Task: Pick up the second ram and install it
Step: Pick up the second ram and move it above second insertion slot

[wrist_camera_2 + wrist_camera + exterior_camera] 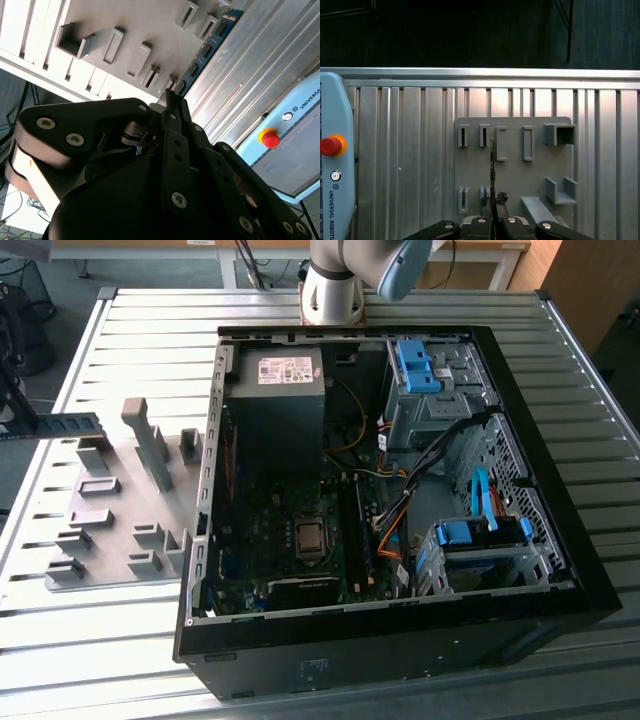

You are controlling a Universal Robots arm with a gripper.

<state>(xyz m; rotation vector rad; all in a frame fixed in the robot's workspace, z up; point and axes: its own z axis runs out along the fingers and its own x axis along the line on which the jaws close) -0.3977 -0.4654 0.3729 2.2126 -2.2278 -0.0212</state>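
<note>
Clamping one end of the second ram (492, 165), the gripper (494, 206) has its jaws shut on the thin board, which shows edge-on over the grey holder plate (515, 165) in the first wrist view. In the exterior view the ram (60, 425) sits out of the slots at the plate's corner farthest from the computer case (400, 645). Bare ribbed table (130, 640) surrounds the plate's outer edges.
</note>
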